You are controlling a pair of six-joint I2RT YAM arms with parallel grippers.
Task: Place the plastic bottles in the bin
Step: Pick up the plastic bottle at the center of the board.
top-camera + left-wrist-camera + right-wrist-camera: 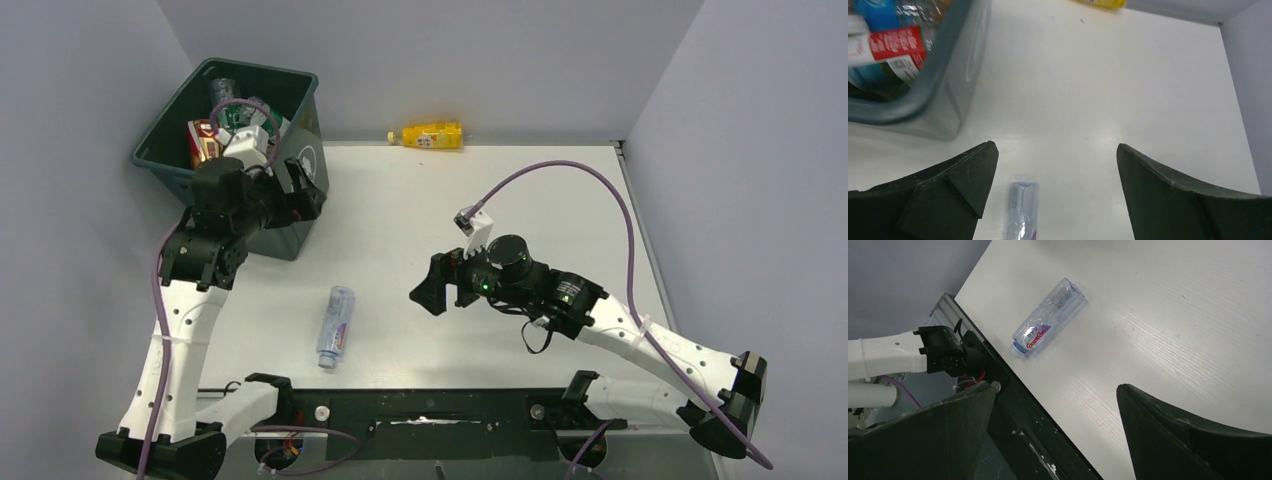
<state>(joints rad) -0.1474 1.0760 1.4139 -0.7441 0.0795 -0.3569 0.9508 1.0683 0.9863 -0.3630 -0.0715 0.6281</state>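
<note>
Currently I see the left end effector wide open and empty beside the bin, the right end effector equally open, holding nothing.

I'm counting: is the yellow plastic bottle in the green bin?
Out. The yellow plastic bottle lies on the table, far from the dark green bin.

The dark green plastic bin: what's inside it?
Plastic bottles piled up, one clear with a red label. The white-and-black left arm hangs over the dark green bin and covers part of the pile; anything beneath the top bottles is hidden.
</note>
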